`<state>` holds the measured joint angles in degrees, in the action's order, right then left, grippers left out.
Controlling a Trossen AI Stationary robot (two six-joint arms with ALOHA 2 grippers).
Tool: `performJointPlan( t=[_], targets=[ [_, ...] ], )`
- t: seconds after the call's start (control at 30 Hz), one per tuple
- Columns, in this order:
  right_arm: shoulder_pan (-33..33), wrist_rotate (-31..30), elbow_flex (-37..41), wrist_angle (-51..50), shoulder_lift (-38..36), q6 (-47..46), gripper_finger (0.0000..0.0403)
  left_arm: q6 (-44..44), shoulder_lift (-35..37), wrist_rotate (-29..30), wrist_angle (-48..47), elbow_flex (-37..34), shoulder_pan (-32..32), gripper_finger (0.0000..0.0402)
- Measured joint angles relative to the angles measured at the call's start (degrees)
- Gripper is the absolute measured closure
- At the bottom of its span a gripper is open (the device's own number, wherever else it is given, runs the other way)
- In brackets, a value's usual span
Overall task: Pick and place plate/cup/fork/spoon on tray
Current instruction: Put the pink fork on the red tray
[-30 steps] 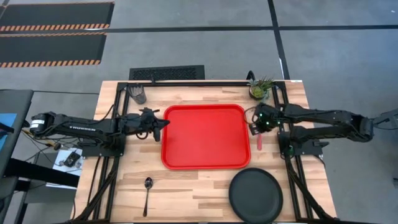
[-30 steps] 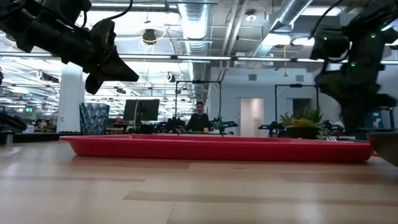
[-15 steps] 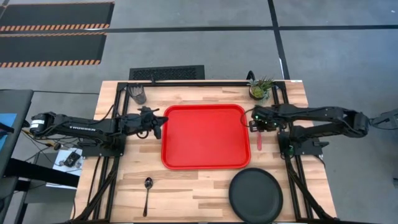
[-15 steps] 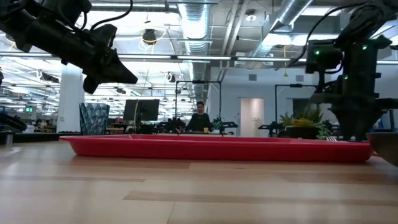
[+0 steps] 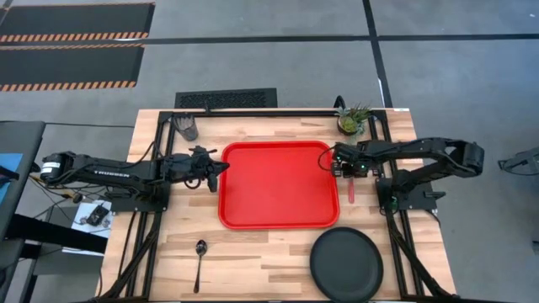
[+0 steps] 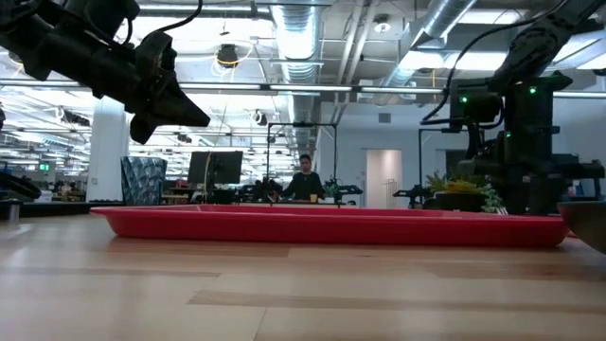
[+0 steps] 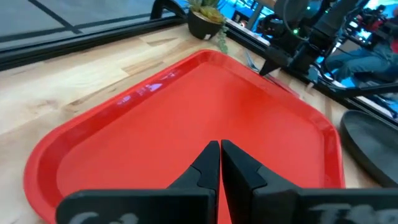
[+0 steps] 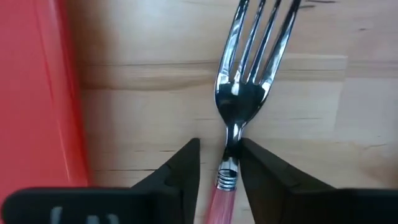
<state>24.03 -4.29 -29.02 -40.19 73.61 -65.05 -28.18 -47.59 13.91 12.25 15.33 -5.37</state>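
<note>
The red tray [image 5: 276, 183] lies mid-table. My left gripper [image 5: 221, 166] hovers shut and empty over its left rim, as the left wrist view [image 7: 220, 152] shows. The fork [image 5: 351, 190], with a pink handle and metal tines [image 8: 261, 37], lies flat on the wood just right of the tray. My right gripper [image 5: 338, 163] points down over the fork's far end, open, with one finger on each side of the fork's neck [image 8: 231, 146]. The black plate [image 5: 346, 263], the spoon [image 5: 200, 259] and the cup [image 5: 187, 126] rest on the table. My right gripper's fingers [image 8: 264, 171] stand on either side of the fork's neck [image 8: 231, 149], coming from above. One finger is close against the neck, and I cannot tell whether it touches. The fork lies flat on the table.
A small potted plant [image 5: 354, 119] stands at the far right corner, just beyond my right gripper. Black frame rails [image 5: 387, 210] run along the table's left and right sides. Bare wood lies between the spoon and the plate along the near edge.
My right gripper has gone down and a little toward the tray, settling over the fork's far end, and its arm has folded up higher behind it. The fork has stayed where it was.
</note>
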Motion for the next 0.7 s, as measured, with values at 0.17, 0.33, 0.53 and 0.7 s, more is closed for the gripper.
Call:
performJointPlan(
  t=[0.17,0.33,0.53,0.7],
  targets=[
    [0.1,0.9,0.2,0.1,-0.6,1.0,0.0323,-3.0,0.0,0.2,0.0,0.0,0.0,0.0401],
    [0.1,1.5,0.3,0.0,-1.8,1.6,0.0363,-6.6,0.0,0.3,0.2,0.0,0.0,0.0401],
    [0.2,2.2,0.3,-0.2,-2.6,2.8,0.0378,-5.6,0.0,2.5,0.2,0.0,0.0,0.0401],
    [0.2,5.5,0.4,-0.5,-5.1,2.3,0.0374,-5.1,0.0,2.8,0.4,0.0,0.0,0.0401]
  ],
)
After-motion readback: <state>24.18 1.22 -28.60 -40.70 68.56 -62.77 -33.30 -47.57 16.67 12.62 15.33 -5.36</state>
